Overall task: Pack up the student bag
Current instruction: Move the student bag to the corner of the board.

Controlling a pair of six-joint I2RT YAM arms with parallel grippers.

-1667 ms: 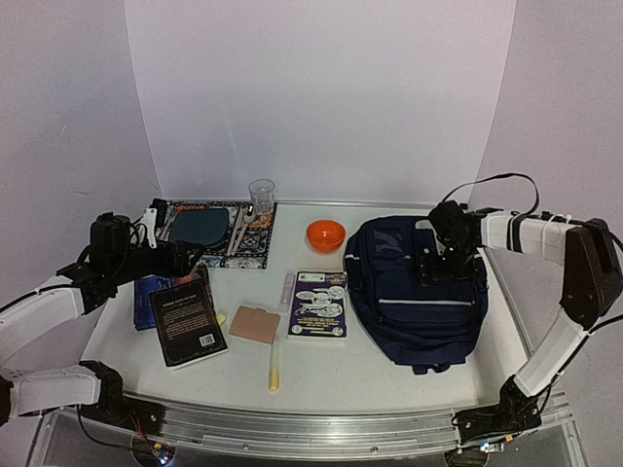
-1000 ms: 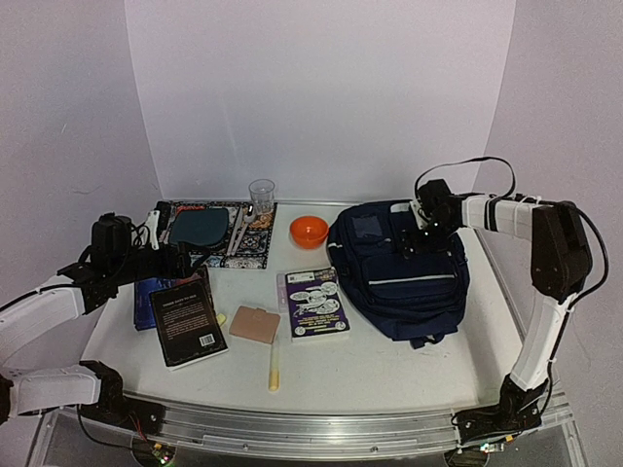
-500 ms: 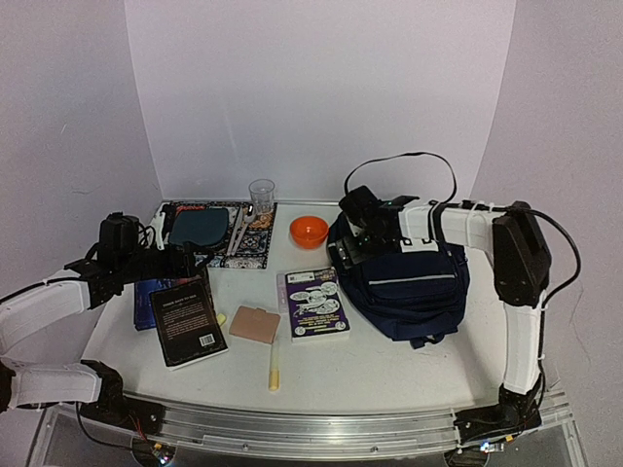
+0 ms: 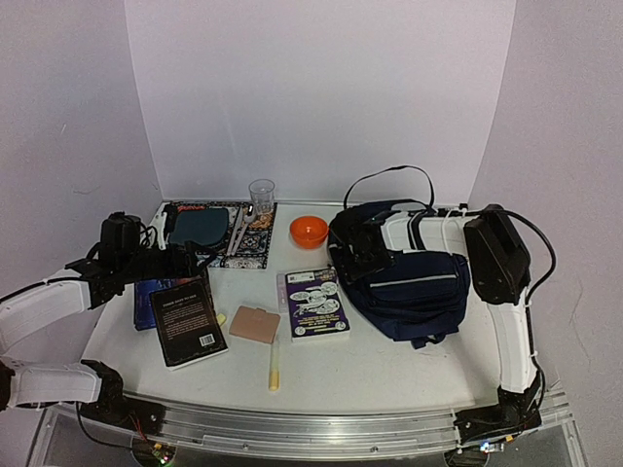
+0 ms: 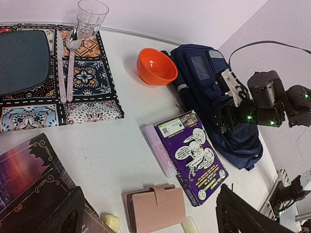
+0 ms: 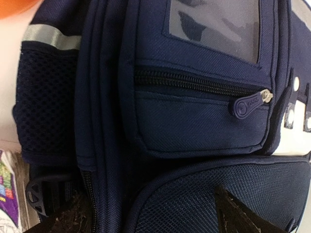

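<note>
From the top camera I saw the student bag (image 4: 421, 292) lying at three o'clock on the table (image 4: 389, 362), with the right gripper (image 4: 356, 250) at its nine o'clock end. On the left wrist camera, the left gripper (image 5: 150, 213) gaped wide and held nothing. On the right wrist camera, its fingers (image 6: 234, 216) stood wide apart over the bag's zipped pocket (image 6: 204, 114).

Edge-cropped student bag (image 6: 194, 121); blurred sliver of orange bowl (image 6: 12, 4) at the corner.
</note>
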